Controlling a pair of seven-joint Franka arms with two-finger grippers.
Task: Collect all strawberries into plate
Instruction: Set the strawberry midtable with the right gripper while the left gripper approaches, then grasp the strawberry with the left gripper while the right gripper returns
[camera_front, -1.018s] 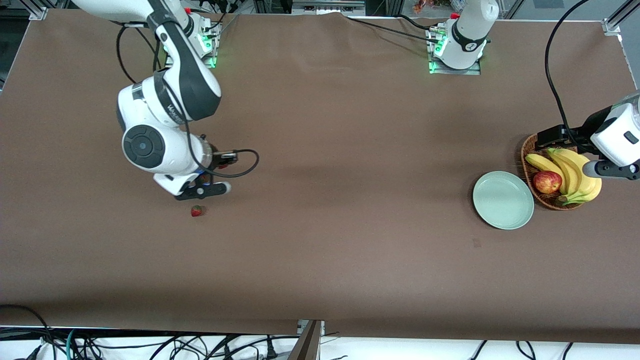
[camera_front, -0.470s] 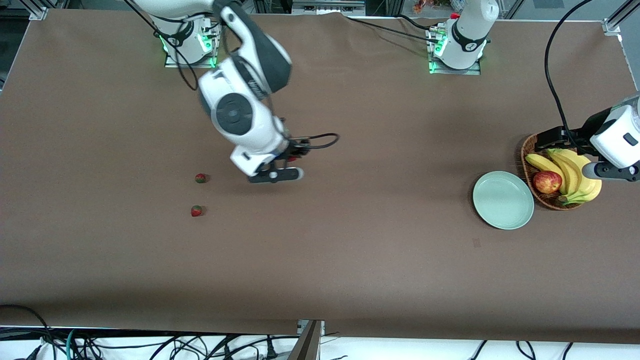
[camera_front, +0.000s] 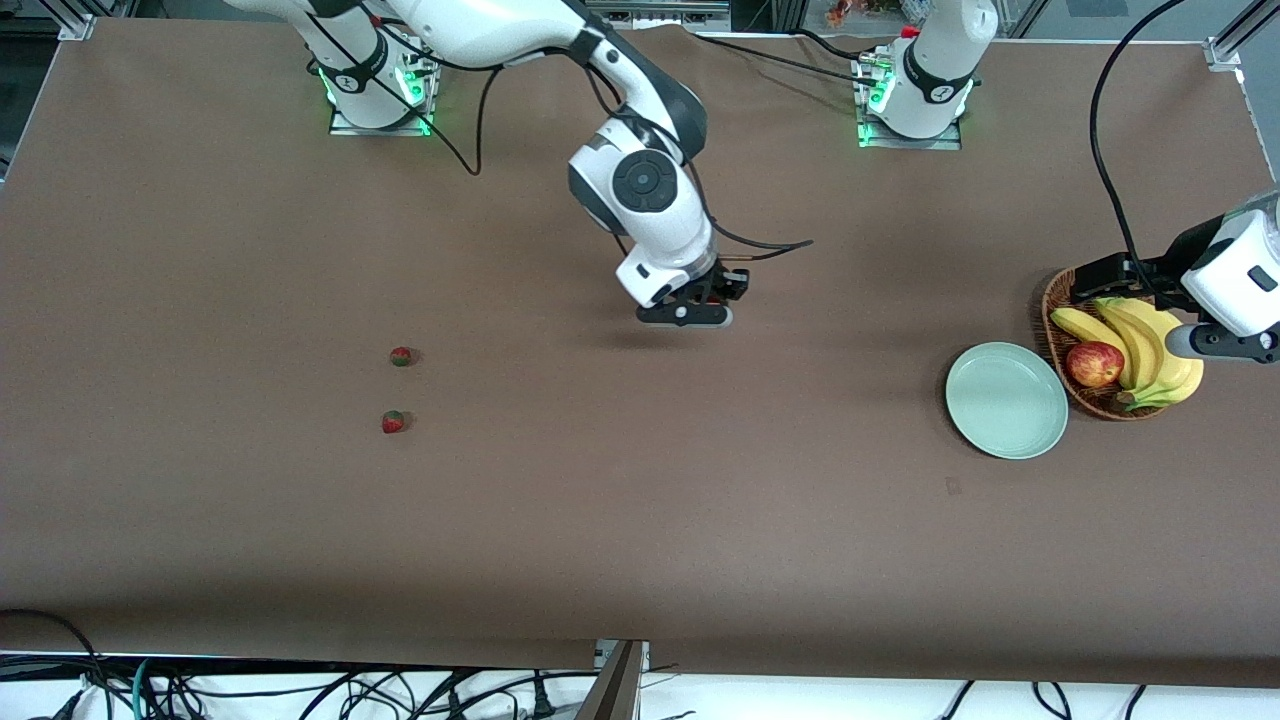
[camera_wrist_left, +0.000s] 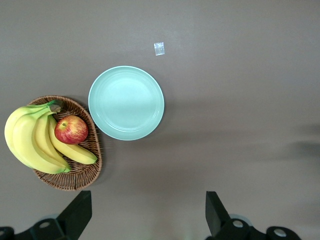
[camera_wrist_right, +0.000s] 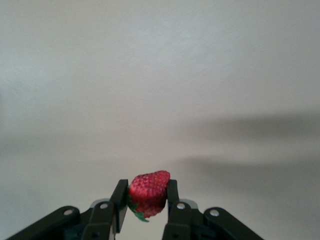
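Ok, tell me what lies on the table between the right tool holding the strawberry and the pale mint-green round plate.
Nothing: in the front view, only bare brown table stretches from under the right tool to the pale mint-green round plate.

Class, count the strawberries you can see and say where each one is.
3. Two strawberries lie on the table toward the right arm's end, one farther from the front camera than the other. The third is in the right gripper.
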